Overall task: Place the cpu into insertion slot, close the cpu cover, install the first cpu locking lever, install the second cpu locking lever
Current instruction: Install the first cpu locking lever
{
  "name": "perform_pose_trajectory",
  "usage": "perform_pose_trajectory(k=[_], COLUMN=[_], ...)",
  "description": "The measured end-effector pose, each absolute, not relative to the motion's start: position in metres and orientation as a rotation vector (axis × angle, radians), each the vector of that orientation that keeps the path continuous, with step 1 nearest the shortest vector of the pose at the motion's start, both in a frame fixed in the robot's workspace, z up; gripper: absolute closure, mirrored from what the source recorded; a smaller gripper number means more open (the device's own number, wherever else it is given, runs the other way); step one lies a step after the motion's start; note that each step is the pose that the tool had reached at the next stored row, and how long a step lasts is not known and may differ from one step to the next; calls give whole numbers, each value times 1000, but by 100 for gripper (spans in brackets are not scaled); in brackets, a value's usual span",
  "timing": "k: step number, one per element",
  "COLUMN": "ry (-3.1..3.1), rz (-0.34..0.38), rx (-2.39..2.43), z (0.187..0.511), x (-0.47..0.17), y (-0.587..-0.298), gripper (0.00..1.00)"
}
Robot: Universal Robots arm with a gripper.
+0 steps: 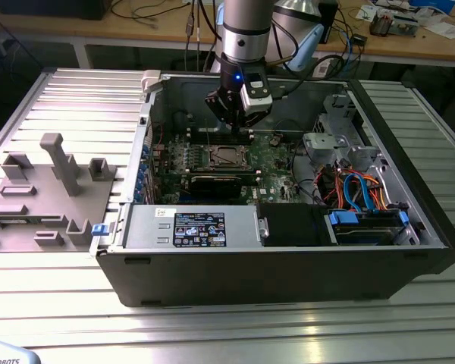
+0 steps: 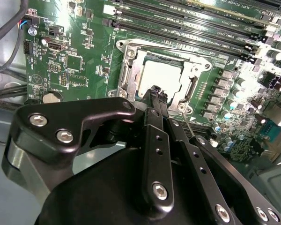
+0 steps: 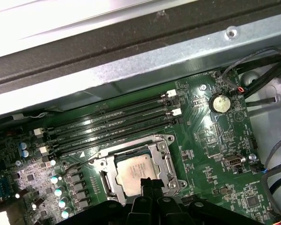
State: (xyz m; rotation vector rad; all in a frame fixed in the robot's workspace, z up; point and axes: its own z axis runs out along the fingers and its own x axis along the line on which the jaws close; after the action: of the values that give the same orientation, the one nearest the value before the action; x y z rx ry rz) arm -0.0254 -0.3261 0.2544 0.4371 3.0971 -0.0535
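The hand [image 2: 157,93] hovers just above the insertion slot [image 2: 161,75], its slim black fingers [image 3: 150,186] pressed together and holding nothing. Directly beneath the tips, the cpu [image 3: 136,171] already sits flat in the socket, its matte silvery top framed by the cpu cover [image 3: 165,159], a stamped metal plate. Working the levers well probably calls for a slow, square push, clear of the glossy green motherboard [image 2: 79,61].

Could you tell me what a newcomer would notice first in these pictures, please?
Most striking is the open computer case on the ribbed metal table, with the arm reaching down into it. In both wrist views the pincer hangs just above the cpu, which already lies in the insertion slot with the cpu cover closed around it. Long black memory slots run alongside.
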Motion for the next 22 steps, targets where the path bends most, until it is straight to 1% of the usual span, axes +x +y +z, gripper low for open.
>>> perform_pose_trajectory(k=[22], ry=[3103], rz=[-53], rx=[385], z=[254], x=[-25], y=[-326], gripper=[89])
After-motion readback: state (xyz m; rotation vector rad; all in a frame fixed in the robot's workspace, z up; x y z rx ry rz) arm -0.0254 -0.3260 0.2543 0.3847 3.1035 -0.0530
